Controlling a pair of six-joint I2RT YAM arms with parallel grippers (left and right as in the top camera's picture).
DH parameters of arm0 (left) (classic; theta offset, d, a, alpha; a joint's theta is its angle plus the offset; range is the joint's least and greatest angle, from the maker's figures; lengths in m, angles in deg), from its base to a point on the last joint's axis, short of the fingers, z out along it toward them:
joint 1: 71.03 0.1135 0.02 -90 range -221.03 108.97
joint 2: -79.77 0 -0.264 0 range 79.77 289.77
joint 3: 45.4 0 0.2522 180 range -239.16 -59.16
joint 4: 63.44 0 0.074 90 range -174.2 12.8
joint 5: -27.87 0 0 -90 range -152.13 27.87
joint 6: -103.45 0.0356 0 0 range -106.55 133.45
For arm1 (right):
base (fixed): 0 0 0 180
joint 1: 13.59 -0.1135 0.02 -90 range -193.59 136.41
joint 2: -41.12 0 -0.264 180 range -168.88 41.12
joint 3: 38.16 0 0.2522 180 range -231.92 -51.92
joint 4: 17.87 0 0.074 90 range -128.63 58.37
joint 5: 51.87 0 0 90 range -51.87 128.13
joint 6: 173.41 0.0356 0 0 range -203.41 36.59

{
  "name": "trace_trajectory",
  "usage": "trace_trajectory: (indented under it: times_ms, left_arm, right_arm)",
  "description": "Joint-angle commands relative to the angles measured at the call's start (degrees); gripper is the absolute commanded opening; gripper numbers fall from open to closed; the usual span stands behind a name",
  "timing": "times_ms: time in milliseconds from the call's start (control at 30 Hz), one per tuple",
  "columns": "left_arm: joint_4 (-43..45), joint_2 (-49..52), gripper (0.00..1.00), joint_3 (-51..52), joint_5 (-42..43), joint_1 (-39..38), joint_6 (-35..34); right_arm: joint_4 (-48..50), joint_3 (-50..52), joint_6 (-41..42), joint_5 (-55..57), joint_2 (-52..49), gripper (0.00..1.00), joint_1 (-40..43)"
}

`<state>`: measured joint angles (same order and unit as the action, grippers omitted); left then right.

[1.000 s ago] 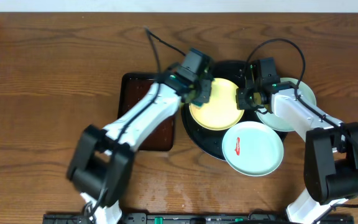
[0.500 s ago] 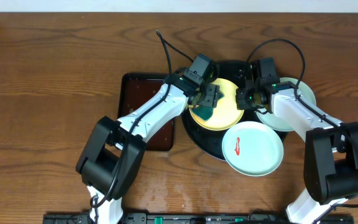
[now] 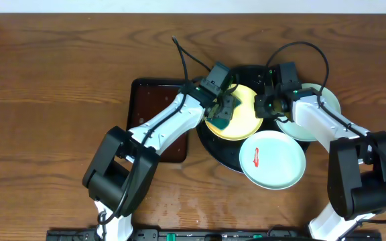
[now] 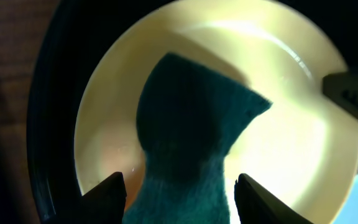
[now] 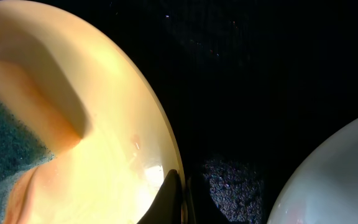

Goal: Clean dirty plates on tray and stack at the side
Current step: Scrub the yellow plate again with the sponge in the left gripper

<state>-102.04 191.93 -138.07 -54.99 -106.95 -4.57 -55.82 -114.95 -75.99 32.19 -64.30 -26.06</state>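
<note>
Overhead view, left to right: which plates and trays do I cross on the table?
Dark-brown rectangular tray → pale yellow plate → mint plate with red smear → far-right mint plate. The black round tray is left out: it overlaps the plates.

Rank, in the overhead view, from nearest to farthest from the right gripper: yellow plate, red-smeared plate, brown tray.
1. yellow plate, its rim at the right gripper.
2. red-smeared plate, toward the front.
3. brown tray, far left.
</note>
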Motion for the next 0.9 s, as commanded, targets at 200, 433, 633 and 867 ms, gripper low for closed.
trace_trajectory:
  times_ms: [200, 433, 633, 867]
  left_arm:
    - [1.0, 2.1, 0.51, 1.0, -0.7, -0.2, 0.2]
    - [1.9, 4.2, 0.47, 1.0, -0.7, -0.5, 0.2]
    - [3.1, 4.1, 0.24, 0.9, -0.7, -0.5, 0.2]
    - [3.1, 3.8, 0.07, 0.6, -0.7, -0.5, 0.2]
  right_arm:
    - [0.2, -0.3, 0.7, -0.1, -0.3, 0.02, -0.4]
    - [0.2, -0.3, 0.7, -0.1, -0.3, 0.02, -0.4]
    - [0.2, -0.3, 0.7, -0.1, -0.3, 0.03, -0.4]
    - [0.1, -0.3, 0.7, -0.1, -0.3, 0.03, -0.4]
